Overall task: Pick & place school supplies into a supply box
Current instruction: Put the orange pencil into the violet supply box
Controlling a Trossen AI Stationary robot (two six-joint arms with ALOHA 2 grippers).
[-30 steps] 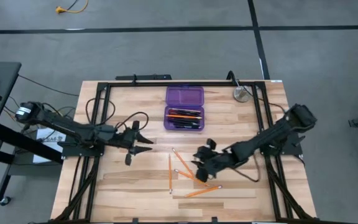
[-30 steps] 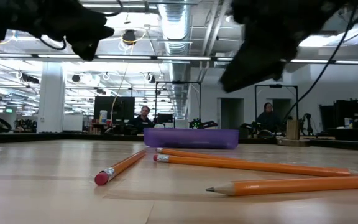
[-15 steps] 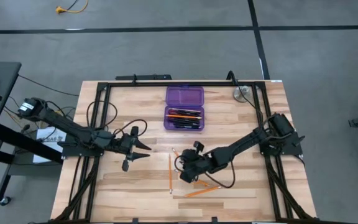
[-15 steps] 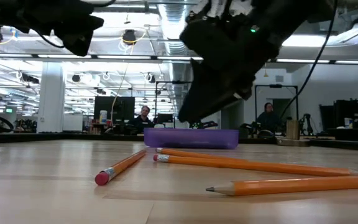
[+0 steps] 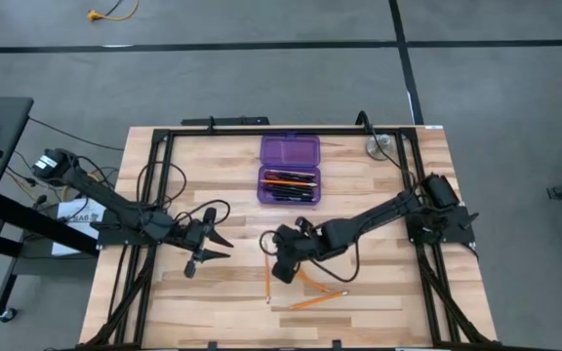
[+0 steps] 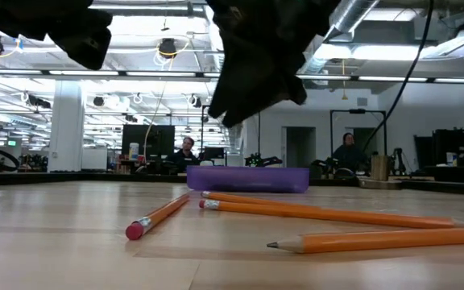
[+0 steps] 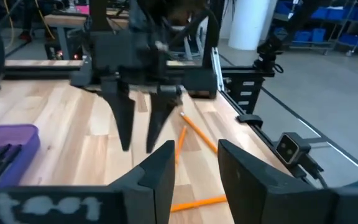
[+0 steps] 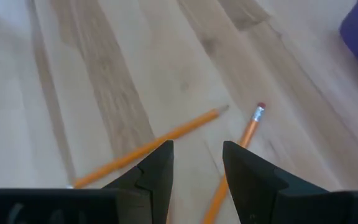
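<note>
The right gripper (image 5: 279,269) hangs above the loose orange pencils (image 5: 301,283), with its two fingers (image 8: 156,167) spread apart and nothing between them. In its wrist view, two pencils lie on the wood just ahead of the fingertips, one with the eraser end pointing away from the gripper. The left gripper (image 5: 203,252) waits over the left part of the wooden table (image 5: 379,195), well apart from the pencils; its fingers are also spread and empty.

The purple pencil case (image 5: 290,170) stands open at the far middle of the table. Its tray already holds some pens and pencils, and its lid lies flat behind it.

I judge that the step in hand is the approach to pick a next pencil. The next move calls for lowering the right gripper until the fingers stand on both sides of one single pencil, then closing them.
</note>
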